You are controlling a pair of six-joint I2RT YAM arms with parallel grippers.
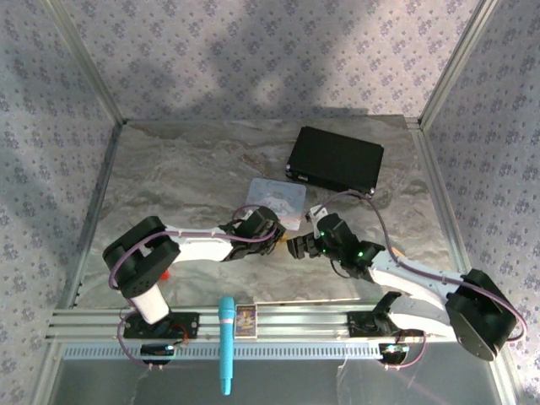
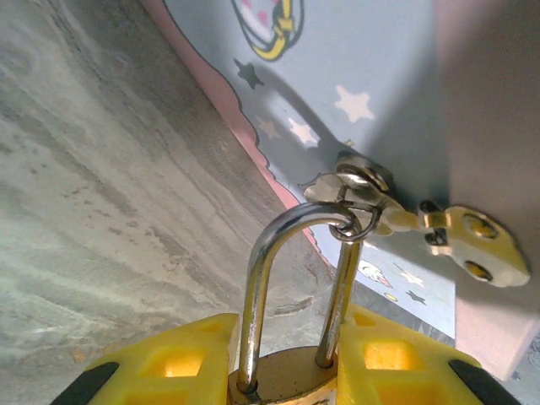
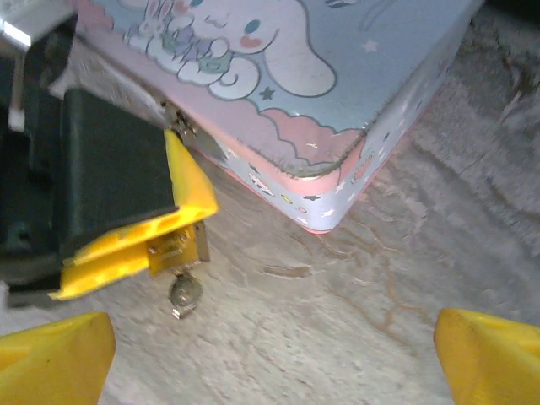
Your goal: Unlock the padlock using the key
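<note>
Nearby: black case (image 1: 335,160) far right on the table (image 1: 186,169); teal microphone (image 1: 226,342) and small card (image 1: 245,320) on the front rail; red block (image 1: 166,274) beside the left arm's base.
Obstruction: lavender tin (image 3: 337,84) lies just beyond both grippers; its hasp (image 2: 472,240) carries the shackle (image 2: 295,253).
Lock position: brass padlock (image 2: 283,384) at the tin's near edge, both shackle legs meeting the body.
Key position: key (image 3: 184,295), grey head hanging under the padlock.
Left arm: stretched low to the right; left gripper (image 3: 181,243) clamped on the padlock body.
Right arm: elbow bent, reaching left; right gripper (image 3: 270,354) spread wide, holding nothing, facing the padlock.
</note>
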